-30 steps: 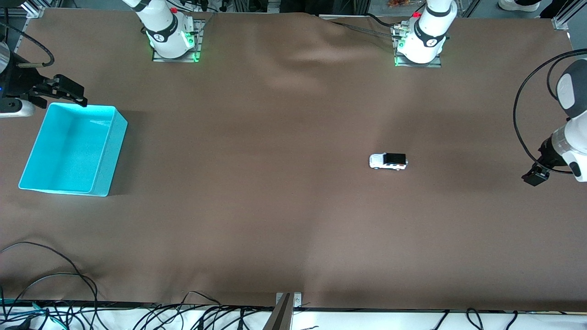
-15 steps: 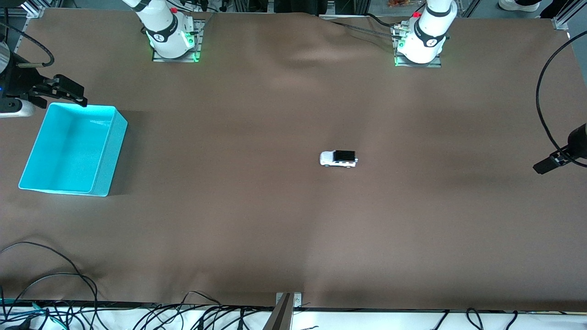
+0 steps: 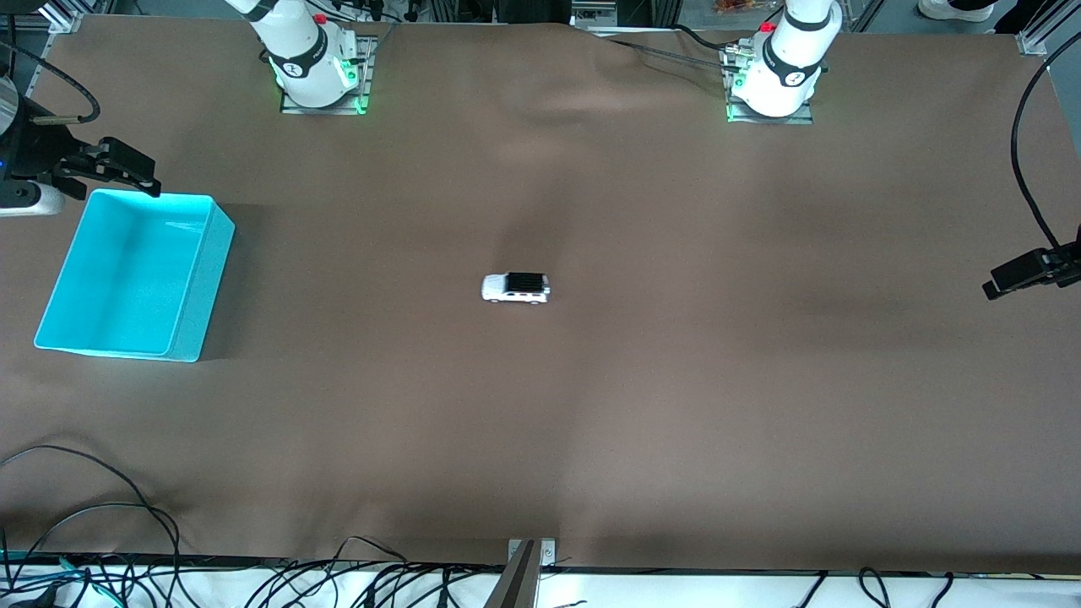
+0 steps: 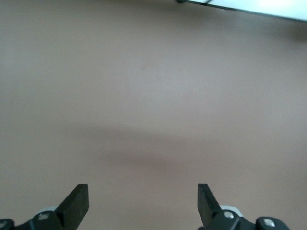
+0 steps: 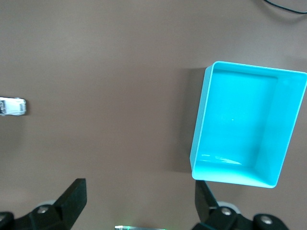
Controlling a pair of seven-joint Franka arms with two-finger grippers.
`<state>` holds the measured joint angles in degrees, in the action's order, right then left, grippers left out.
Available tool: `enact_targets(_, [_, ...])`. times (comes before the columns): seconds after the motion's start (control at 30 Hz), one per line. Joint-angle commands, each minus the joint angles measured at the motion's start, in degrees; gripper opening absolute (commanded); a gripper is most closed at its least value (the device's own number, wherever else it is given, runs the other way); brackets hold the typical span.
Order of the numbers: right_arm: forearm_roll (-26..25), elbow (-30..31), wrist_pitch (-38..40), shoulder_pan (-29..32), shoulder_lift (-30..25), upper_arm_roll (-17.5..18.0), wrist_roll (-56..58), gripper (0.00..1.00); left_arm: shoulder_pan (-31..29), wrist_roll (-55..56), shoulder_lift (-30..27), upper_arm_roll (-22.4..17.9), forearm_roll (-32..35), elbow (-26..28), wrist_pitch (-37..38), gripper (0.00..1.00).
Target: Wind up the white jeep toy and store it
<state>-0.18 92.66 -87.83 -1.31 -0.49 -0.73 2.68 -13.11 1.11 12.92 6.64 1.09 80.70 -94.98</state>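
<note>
White jeep toy (image 3: pixel 515 288): shown on its wheels near the centre of the front view, on the brown tablecloth (image 3: pixel 676 422), with its black roof panel uppermost. It is touched by neither gripper and stands well apart from both. In the right wrist view the same toy (image 5: pixel 12 106) is seen at the frame's edge, well apart from the bin (image 5: pixel 199 139).

Turquoise bin (image 3: pixel 203 287): set on the cloth toward the right arm's end of the table, at about the same height in the front view as the toy. It stands upright with its opening upward, and nothing is seen inside it.

Right gripper (image 3: pixel 148 173): held over the cloth at the bin's upper edge in the front view. In its wrist view the right gripper (image 5: pixel 139 196) is shown with its two black fingers (image 5: pixel 74 194) spread wide and nothing between them.

Left gripper (image 3: pixel 1005 281): seen at the frame's edge toward the left arm's end of the table, over bare cloth. In its wrist view the left gripper (image 4: pixel 144 196) is likewise shown with fingers (image 4: pixel 79 199) parted and nothing held.

Black cables (image 3: pixel 84 507): draped along the lower edge of the front view.
</note>
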Motion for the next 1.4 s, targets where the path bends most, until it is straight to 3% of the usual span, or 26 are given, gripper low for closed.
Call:
enact_targets(0.0, [0.97,-1.43,0.38,0.16,0.49,0.03,0.22,1.00,-0.07,-9.98,-0.08,2.06,-1.27,-1.34,1.55,1.00])
enact_targets(1.37, [1.06,-1.43,0.38,0.16,0.49,0.03,0.13,1.00,0.02,-2.69,-0.96,4.09,-1.00,-0.19,3.75,1.00])
